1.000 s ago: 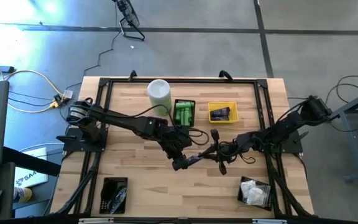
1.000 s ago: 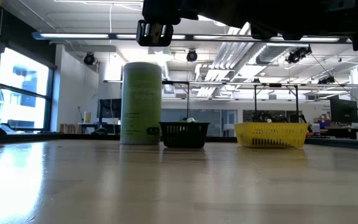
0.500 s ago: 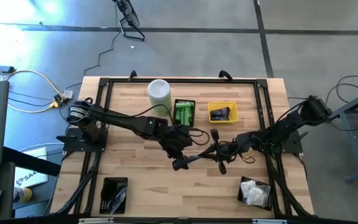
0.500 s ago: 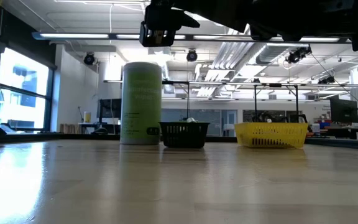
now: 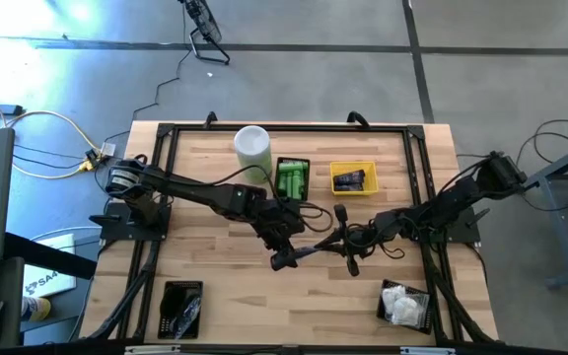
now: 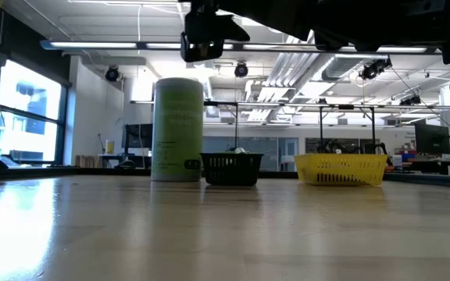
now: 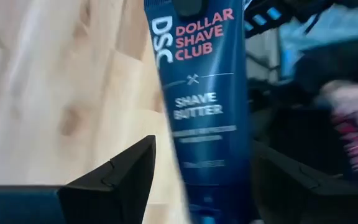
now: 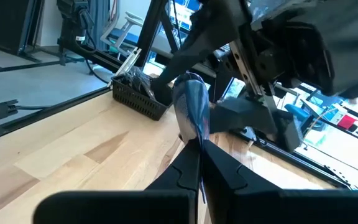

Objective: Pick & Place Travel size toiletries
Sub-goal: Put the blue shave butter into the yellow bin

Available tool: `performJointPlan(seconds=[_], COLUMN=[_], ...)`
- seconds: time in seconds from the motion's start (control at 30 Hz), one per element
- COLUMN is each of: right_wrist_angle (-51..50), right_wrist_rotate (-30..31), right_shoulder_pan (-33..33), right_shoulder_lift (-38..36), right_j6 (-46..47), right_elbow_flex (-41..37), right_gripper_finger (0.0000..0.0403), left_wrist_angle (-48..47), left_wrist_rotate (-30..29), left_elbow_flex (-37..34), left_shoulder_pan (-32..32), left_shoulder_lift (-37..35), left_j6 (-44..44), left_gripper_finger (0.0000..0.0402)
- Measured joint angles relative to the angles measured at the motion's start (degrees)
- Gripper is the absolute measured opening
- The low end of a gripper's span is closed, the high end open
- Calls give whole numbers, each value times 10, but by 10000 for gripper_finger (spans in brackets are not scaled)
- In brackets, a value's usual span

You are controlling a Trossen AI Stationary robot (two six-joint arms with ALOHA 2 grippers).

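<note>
Mid-handover above wooden surface [image 5: 215,286]: right claw [image 8: 196,163] pinched on dark navy plastic tube [image 7: 204,118], left claw [image 7: 201,180] wide open around it, gripping nothing. Next, probably: clear left claw, carry tube to yellow mesh basket [image 5: 352,178].

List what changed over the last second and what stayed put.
The left hand opened around the navy tube, letting go. The right hand, shut on the tube's flat end, now carries it alone above the table. The canister, the green bottles, the yellow basket and the two near baskets did not move.
</note>
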Motion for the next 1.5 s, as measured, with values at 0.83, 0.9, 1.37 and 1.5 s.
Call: performJointPlan(seconds=[0.83,0.9,1.37,1.5], right_wrist_angle=[2,0,-13,-15], right_wrist_rotate=[-1,-1,22,22], right_shoulder_pan=[0,0,0,0], right_shoulder_lift=[0,0,0,0], right_j6=[1,1,4,10], right_elbow_flex=[0,1,0,0], right_gripper_finger=[4,3,4,4], left_wrist_angle=[-19,-35,13,85], left_wrist_rotate=[-17,-17,-109,-108], left_elbow_flex=[0,0,-81,-144], left_shoulder_pan=[3,3,3,2], left_shoulder_lift=[-34,-55,-149,-162], left_j6=[244,264,334,323], left_gripper_finger=[230,230,230,230])
